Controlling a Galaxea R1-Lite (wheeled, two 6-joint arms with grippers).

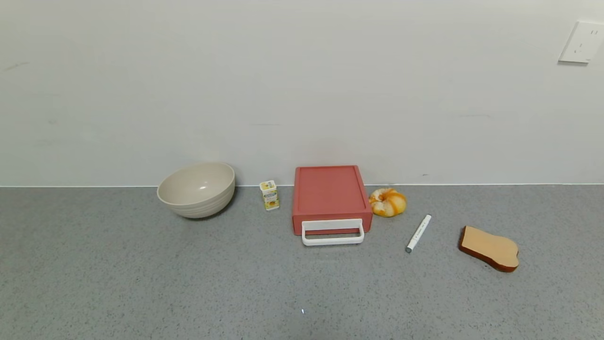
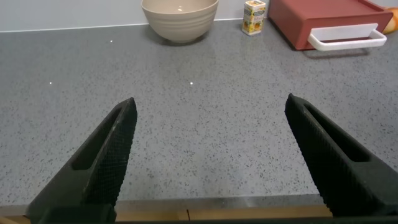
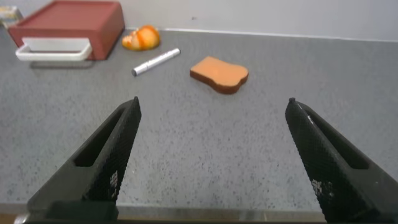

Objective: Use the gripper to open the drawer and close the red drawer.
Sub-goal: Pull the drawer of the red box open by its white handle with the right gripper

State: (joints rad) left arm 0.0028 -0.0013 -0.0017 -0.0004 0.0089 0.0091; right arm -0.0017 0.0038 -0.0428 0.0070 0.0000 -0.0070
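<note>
The dusty-red drawer box (image 1: 331,193) sits against the back wall at the table's middle, its tray shut and its white loop handle (image 1: 332,232) facing me. It also shows in the left wrist view (image 2: 323,18) and the right wrist view (image 3: 71,22). Neither arm shows in the head view. My left gripper (image 2: 211,109) is open and empty above the table's front edge, far from the drawer. My right gripper (image 3: 214,106) is open and empty above the front edge on the right side.
A beige bowl (image 1: 197,189) and a small yellow carton (image 1: 269,194) stand left of the drawer. An orange bun (image 1: 387,201), a white marker (image 1: 418,233) and a toast slice (image 1: 489,248) lie to its right. A wall socket (image 1: 582,42) is at the upper right.
</note>
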